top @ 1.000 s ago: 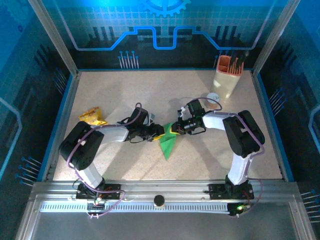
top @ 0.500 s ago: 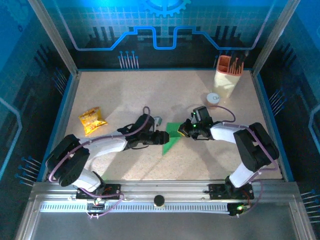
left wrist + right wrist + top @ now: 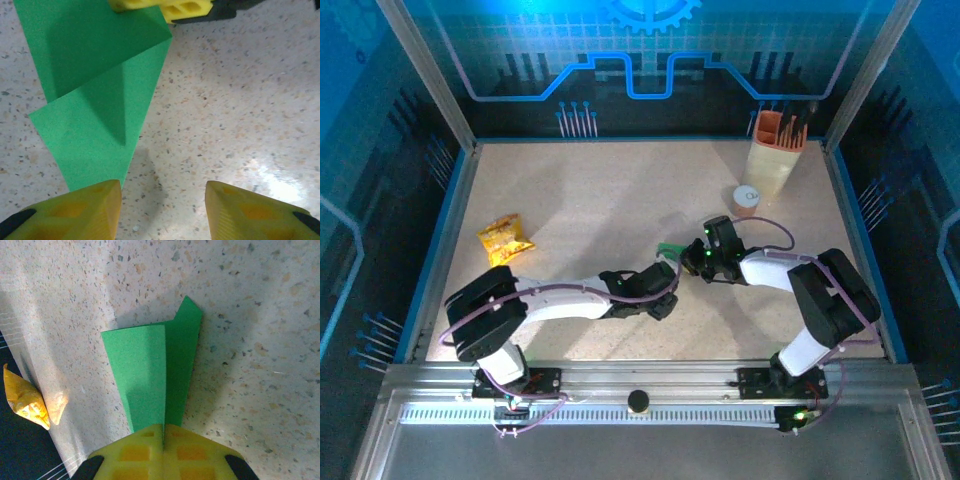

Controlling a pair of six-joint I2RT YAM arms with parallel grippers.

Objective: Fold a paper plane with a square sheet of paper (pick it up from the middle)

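As I read the table (image 3: 580, 190) from left to right, the first item is a crinkled yellow-orange snack packet (image 3: 505, 238). It lies near the left wall, well apart from the work.

The left arm (image 3: 570, 298) lies low across the near middle. From overhead its wrist covers most of the green sheet of paper (image 3: 95, 85), and a small green corner shows beyond it. The left gripper (image 3: 162, 200) stands partly open, with bare table between its blunt yellow fingers (image 3: 85, 207). It grips nothing. The finger at the left of the wrist view overlaps the near edge of the sheet, and I cannot tell whether it touches.

The sheet is at the centre of the table, between the two grippers. It is thin, matt and bright green, folded into overlapping layers with sharp straight creases and a pointed corner. Part of it is raised off the surface and casts a shadow.

The right gripper (image 3: 162, 432) is closed tight on the sheet's edge, its yellow tips pressed together with the paper between them.

Further right, towards the far right corner, a small round disc (image 3: 747, 197) sits just beside a cream holder (image 3: 772, 165) carrying orange and dark tools. The table surface is hard, speckled beige and slightly glossy.
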